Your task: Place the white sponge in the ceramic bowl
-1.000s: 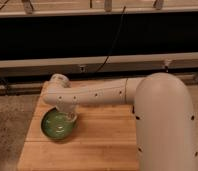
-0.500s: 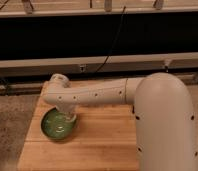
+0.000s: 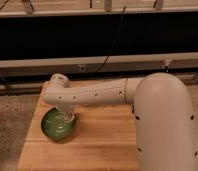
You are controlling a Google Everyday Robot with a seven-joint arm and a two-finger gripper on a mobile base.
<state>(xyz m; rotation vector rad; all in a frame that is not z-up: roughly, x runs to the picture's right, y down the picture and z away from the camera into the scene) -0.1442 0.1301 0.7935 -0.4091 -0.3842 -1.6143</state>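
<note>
The green ceramic bowl [image 3: 56, 125] sits on the left part of a wooden table [image 3: 102, 145]. My white arm [image 3: 107, 92] reaches from the right across the table and bends down over the bowl. My gripper [image 3: 68, 119] hangs at the bowl's right rim, just over its inside. The white sponge does not show clearly; I cannot tell whether it is in the gripper or in the bowl.
The wooden table ends at its left edge [image 3: 29, 135] over a speckled floor [image 3: 12, 120]. Behind the table runs a pale rail [image 3: 117, 62] with a dark recess above and a black cable [image 3: 114, 40] hanging down.
</note>
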